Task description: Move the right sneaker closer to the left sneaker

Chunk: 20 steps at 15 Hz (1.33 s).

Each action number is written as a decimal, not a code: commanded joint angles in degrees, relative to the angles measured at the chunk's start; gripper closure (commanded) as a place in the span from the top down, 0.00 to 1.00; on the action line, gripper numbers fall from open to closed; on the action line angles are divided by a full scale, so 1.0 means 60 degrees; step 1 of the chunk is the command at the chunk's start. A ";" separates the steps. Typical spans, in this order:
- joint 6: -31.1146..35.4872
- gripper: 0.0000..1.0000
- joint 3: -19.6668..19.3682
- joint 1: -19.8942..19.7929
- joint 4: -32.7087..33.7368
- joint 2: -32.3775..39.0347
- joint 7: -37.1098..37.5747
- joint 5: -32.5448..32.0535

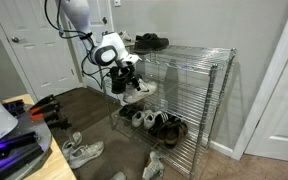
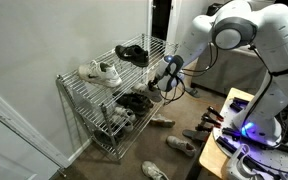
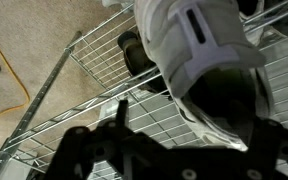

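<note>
A white low-top sneaker, the right sneaker [image 3: 199, 45], fills the upper right of the wrist view, its dark opening facing me, over a wire shelf. In an exterior view it shows white just under my gripper [image 1: 136, 88] at the rack's far end. My gripper [image 3: 189, 125] [image 1: 124, 70] [image 2: 165, 74] is open. One finger stands clear to the left of the sneaker's side; the other finger is lost in the dark. A matching white sneaker, the left sneaker [image 2: 96, 71], lies on the wire shelf farther along the rack.
The metal wire rack [image 1: 216, 70] [image 2: 60, 80] stands against the wall. Black and white shoes [image 1: 150, 42] [image 2: 132, 53] sit on its top shelf. Several dark and pale shoes [image 1: 154, 122] fill the lower shelves. Worn grey sneakers [image 1: 82, 150] lie on the floor. A desk with gear [image 2: 246, 135] stands nearby.
</note>
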 commanded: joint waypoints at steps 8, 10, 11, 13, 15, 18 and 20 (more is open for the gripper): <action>-0.1923 1.00 -0.0035 -0.0352 0.0358 -0.0106 -0.0184 -0.1838; -0.1948 0.75 0.0292 -0.0595 0.0438 -0.0023 -0.0348 -0.2093; -0.1976 0.74 0.0364 -0.0631 0.0455 0.0012 -0.0329 -0.2195; -0.1979 0.60 0.0529 -0.0747 0.0441 0.0028 -0.0328 -0.2345; -0.1972 0.47 0.0597 -0.0808 0.0412 0.0032 -0.0320 -0.2451; -0.1958 0.28 0.0595 -0.0801 0.0382 0.0064 -0.0287 -0.2484; -0.1972 0.15 0.0565 -0.0749 0.0340 0.0063 -0.0262 -0.2488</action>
